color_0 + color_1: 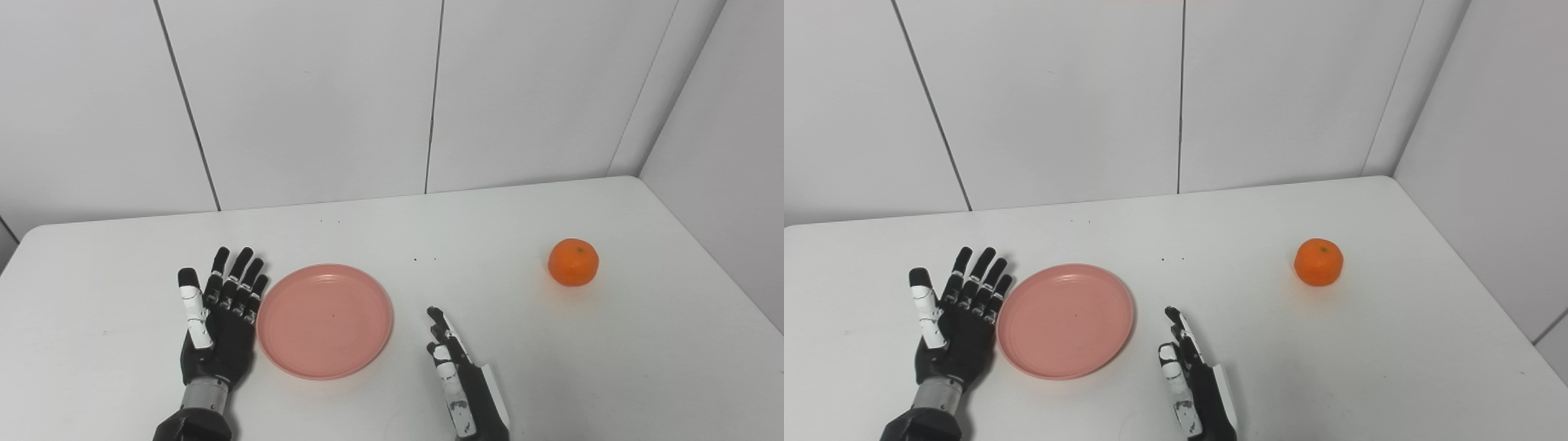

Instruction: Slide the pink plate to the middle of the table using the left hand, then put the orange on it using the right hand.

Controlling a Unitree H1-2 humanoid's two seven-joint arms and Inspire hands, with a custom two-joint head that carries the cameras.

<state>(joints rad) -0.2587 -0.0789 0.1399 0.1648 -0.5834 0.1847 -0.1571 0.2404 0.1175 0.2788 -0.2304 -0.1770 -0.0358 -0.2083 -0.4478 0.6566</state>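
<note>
A pink plate (324,320) lies flat on the white table (392,233), a little left of the middle. My left hand (218,318) rests palm-up just left of it, fingers spread, its edge against the plate's rim; it is open and holds nothing. My right hand (460,380) stands edge-on near the front, right of the plate, fingers straight, open and empty. The orange (573,262) sits alone on the right side of the table, well beyond and to the right of the right hand.
White wall panels close off the back and right sides of the table. A few tiny dark specks (425,259) lie on the tabletop behind the plate.
</note>
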